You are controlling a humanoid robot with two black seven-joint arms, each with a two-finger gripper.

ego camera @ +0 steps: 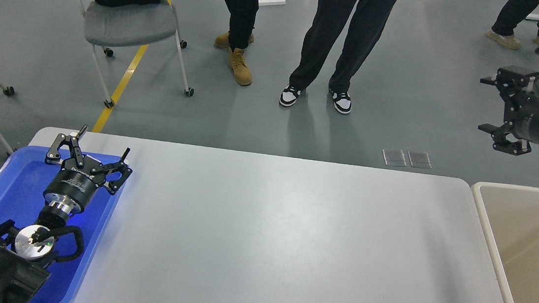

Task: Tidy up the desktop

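Note:
The desktop (280, 241) is a wide light-grey tabletop with rounded corners, and nothing lies on its visible surface. My left gripper (105, 139) is open and empty. It hangs over the far end of the blue tray (4, 185) at the desktop's left edge, fingers pointing away from me. My right gripper (483, 104) is open and empty. It is raised high at the far right, above and beyond the beige bin (485, 217), with its fingers pointing left.
Two people (339, 39) stand on the grey floor just beyond the table's far edge. A wheeled chair (128, 24) stands at the far left. More people are at the top right. The bin's visible inside shows nothing.

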